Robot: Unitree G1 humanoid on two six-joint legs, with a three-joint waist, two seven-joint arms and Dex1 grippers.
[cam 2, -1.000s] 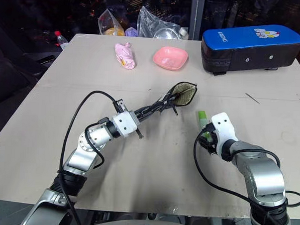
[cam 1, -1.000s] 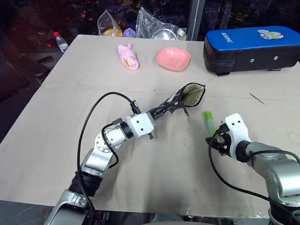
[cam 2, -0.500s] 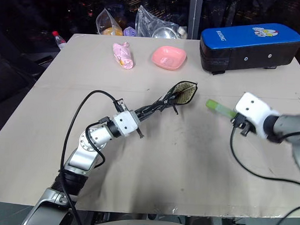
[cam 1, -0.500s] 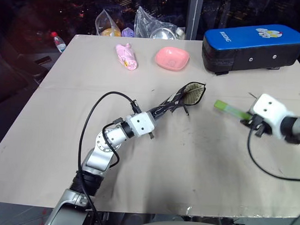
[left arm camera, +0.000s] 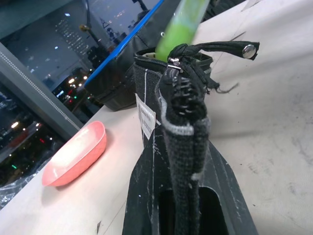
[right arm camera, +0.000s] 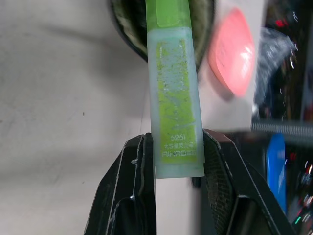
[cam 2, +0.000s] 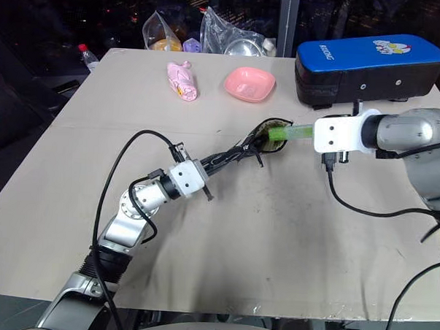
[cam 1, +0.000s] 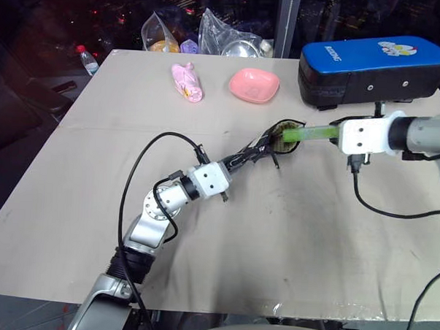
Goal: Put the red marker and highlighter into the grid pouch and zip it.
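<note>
My left gripper point(cam 1: 240, 159) is shut on the edge of the grid pouch point(cam 1: 278, 138) and holds it off the table with its mouth open towards the right. In the left wrist view the black fabric with white lines point(left arm camera: 146, 85) stands pinched between the fingers. My right gripper point(cam 1: 338, 131) is shut on the pale end of the light-green highlighter point(cam 1: 313, 131), held nearly level. The highlighter's other end reaches into the pouch mouth, as the right wrist view shows point(right arm camera: 173, 88). The red marker is out of view.
A big blue-and-black case point(cam 1: 374, 69) stands at the back right, close behind my right arm. A pink bowl point(cam 1: 254, 86) and a pink wrapped object point(cam 1: 187, 83) lie further back. Plastic bags point(cam 1: 233, 41) and a bottle point(cam 1: 87, 60) sit beyond the table's far edge.
My right gripper has lifted the highlighter off the table, rolled it level and carried it up and left to the pouch mouth. The left arm and pouch stayed put.
</note>
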